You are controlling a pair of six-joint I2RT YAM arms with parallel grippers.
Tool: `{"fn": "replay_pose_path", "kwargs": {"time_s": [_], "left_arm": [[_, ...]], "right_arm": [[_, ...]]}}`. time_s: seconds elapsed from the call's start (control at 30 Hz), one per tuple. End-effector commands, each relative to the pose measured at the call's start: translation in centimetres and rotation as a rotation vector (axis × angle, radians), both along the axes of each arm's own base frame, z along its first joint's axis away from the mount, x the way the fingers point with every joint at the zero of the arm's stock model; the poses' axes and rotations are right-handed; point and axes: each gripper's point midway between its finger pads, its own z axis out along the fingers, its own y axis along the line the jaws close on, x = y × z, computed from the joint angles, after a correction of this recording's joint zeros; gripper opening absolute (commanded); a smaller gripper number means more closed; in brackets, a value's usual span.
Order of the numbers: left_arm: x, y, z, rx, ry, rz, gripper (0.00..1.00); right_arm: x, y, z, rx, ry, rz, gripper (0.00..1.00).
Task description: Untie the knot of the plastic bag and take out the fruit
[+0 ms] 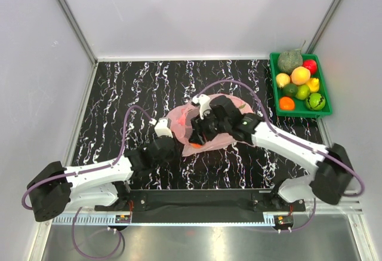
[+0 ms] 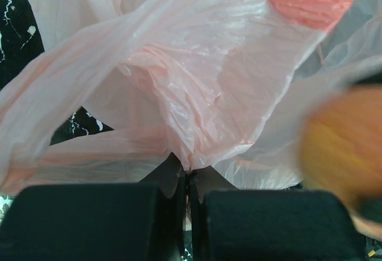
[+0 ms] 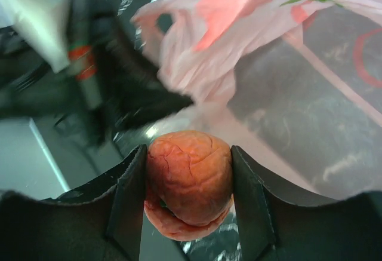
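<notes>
1. Top external view: a thin, translucent pink plastic bag (image 1: pixel 182 120) lies crumpled at the middle of the black, white-veined bench (image 1: pixel 137 88). Both arms reach in to it from the near edge.
2. The left gripper (image 1: pixel 174 141) meets the bag's near left side, and the right gripper (image 1: pixel 202 131) sits over the bag's middle.
3. Left wrist view: the left gripper (image 2: pixel 188 180) is closed. Its two black fingers (image 2: pixel 89 219) are pressed together on a bunched fold of the pink plastic bag (image 2: pixel 197 82), which fans upward from the pinch.
4. A blurred orange round fruit (image 2: pixel 343 144) shows at the right edge of that view, in front of the plastic.
5. Right wrist view: the right gripper (image 3: pixel 188 177) is clamped on a wrinkled orange-peach round fruit (image 3: pixel 190 180), with one finger (image 3: pixel 126 195) on each side. The pink plastic bag (image 3: pixel 221 46) lies behind it.
6. A green plastic tray (image 1: pixel 273 88) stands at the far right of the bench, well apart from the bag. It holds small round fruits (image 1: pixel 300 75) in yellow, green, orange and peach, a grey-green netted melon (image 1: pixel 290 61) and a shiny red fruit (image 1: pixel 310 65).
</notes>
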Motion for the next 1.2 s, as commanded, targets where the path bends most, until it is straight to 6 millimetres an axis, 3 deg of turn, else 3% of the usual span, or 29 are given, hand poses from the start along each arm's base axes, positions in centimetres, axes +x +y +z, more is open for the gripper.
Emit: {"fn": "replay_pose_path", "kwargs": {"time_s": [0.0, 0.1, 0.2, 0.3, 0.37, 0.43, 0.47, 0.57, 0.6, 0.67, 0.7, 0.77, 0.83, 0.93, 1.17], "left_arm": [[1.1, -0.3, 2.0, -0.035, -0.049, 0.03, 0.0], [1.1, -0.2, 1.9, -0.035, -0.046, 0.032, 0.0], [1.0, -0.2, 1.6, -0.027, -0.036, 0.031, 0.0], [0.8, -0.1, 1.3, -0.019, -0.025, 0.027, 0.0], [0.8, -0.1, 1.4, -0.021, -0.026, 0.025, 0.0], [0.8, -0.1, 1.5, -0.023, -0.026, 0.024, 0.0], [0.7, -0.1, 1.6, -0.026, -0.028, 0.022, 0.0], [0.7, -0.2, 1.9, -0.033, -0.029, 0.017, 0.0], [0.7, -0.3, 2.1, -0.038, -0.031, 0.014, 0.0], [0.6, -0.4, 2.2, -0.041, -0.032, 0.007, 0.0], [0.6, -0.4, 2.3, -0.042, -0.034, 0.004, 0.0], [0.6, -0.6, 2.4, -0.042, -0.033, 0.0, 0.0], [0.7, -0.7, 2.5, -0.039, -0.034, -0.006, 0.0], [0.5, -0.8, 2.1, -0.012, -0.017, -0.019, 0.0], [0.5, -0.9, 2.4, 0.038, 0.009, -0.034, 0.0]], "right_arm": [[-3.6, -2.4, 5.6, 0.065, -0.061, 0.087, 0.0], [-3.5, -4.3, 10.2, 0.145, -0.196, 0.02, 0.0], [-1.0, -7.2, 14.7, 0.195, -0.369, -0.185, 0.0], [3.5, -11.9, 18.0, 0.146, -0.534, -0.512, 0.0], [7.5, -17.1, 19.1, 0.036, -0.6, -0.817, 0.0], [10.2, -21.5, 18.6, -0.024, -0.551, -1.033, 0.0], [12.5, -26.5, 17.3, -0.11, -0.486, -1.2, 0.0], [15.9, -31.9, 13.9, -0.105, -0.304, -1.413, 0.0], [16.5, -35.5, 13.1, -0.12, -0.279, -1.517, 0.0], [18.2, -38.3, 10.4, -0.109, -0.194, -1.607, 0.0], [18.3, -41.2, 9.7, -0.109, -0.172, -1.686, 0.0], [19.5, -43.4, 7.3, -0.144, -0.119, -1.752, 0.0], [19.4, -46.6, 5.8, -0.216, -0.109, -1.865, 0.0], [20.2, -50.0, 2.5, -0.288, -0.033, -1.967, 0.0], [21.4, -52.7, -1.8, -0.355, 0.028, -2.055, 0.0]]}}
